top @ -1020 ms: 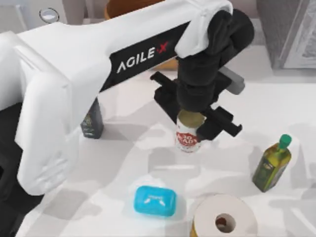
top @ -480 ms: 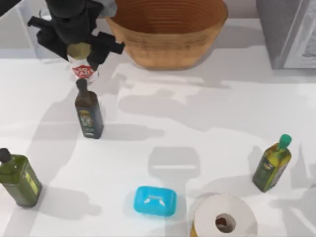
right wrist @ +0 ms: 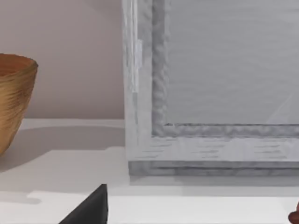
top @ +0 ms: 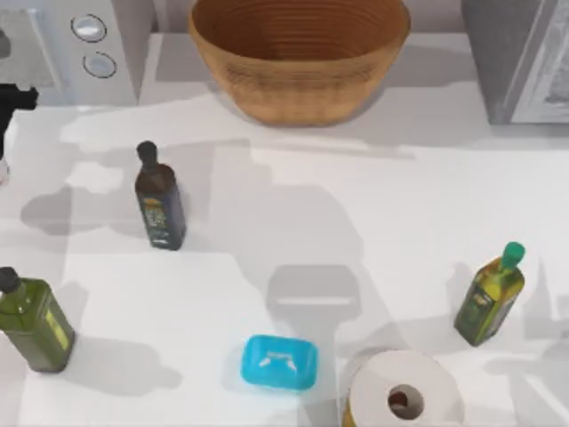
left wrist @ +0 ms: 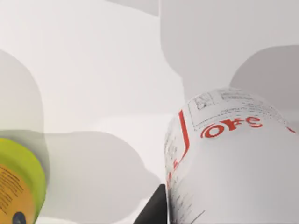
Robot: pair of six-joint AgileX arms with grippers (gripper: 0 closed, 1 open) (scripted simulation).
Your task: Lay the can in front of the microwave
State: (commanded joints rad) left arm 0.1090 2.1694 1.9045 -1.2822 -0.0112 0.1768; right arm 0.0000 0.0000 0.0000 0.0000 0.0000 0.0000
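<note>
Red letters on the can's (left wrist: pixel 233 154) white label, seen askew, not clearly readable, small print illegible

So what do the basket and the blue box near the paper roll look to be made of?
The basket looks like woven wicker or rattan: tan, matte, with ribbed horizontal rings along its wall. The blue box looks like smooth moulded plastic, perhaps a soap case: rounded corners and a slight sheen.
</note>
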